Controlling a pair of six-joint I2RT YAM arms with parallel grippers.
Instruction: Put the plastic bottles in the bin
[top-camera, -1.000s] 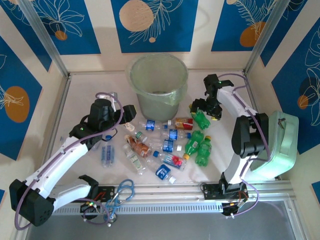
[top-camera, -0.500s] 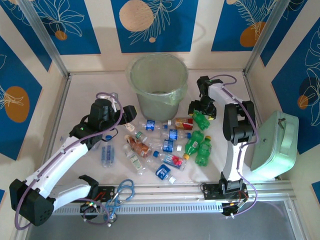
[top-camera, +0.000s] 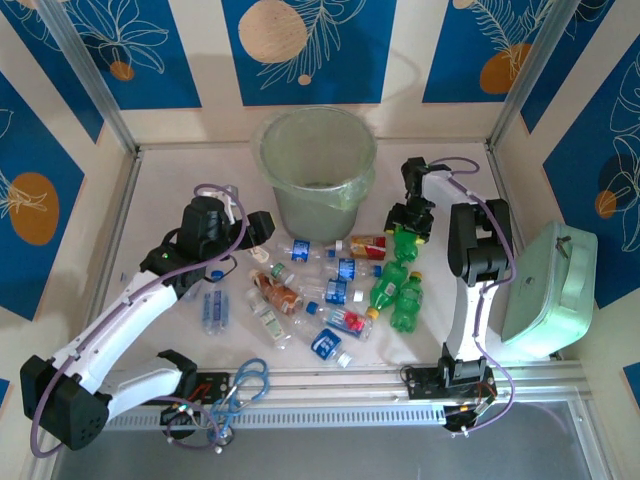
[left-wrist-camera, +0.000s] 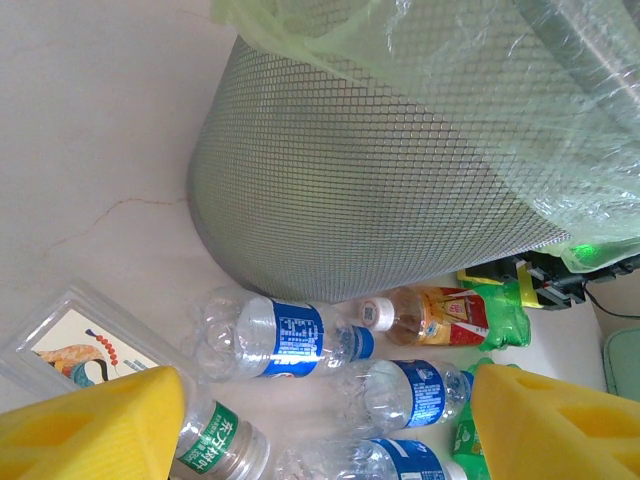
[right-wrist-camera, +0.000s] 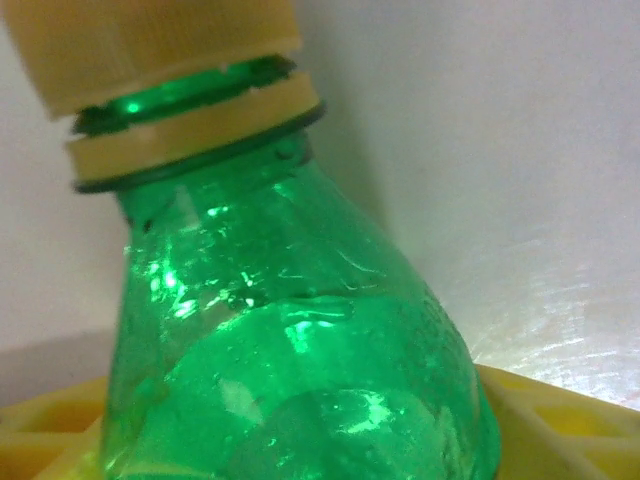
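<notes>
Top external: looks down on the table (top-camera: 160, 190) from above and behind. Left wrist: faces the bin (left-wrist-camera: 380, 170) side-on, near; both views share it. Right wrist: very near a green bottle (right-wrist-camera: 290, 370).

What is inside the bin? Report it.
The bin holds a pale-green liner. Its bottom is dim and partly covered by the near wall; anything lying there cannot be told.

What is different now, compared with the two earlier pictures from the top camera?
The right arm folded in: its elbow swung left, away from the mint-green box, and its end effector shifted slightly, now closing on the green bottle. The left arm, its open end effector, the bin and the other bottles stayed put.
</notes>
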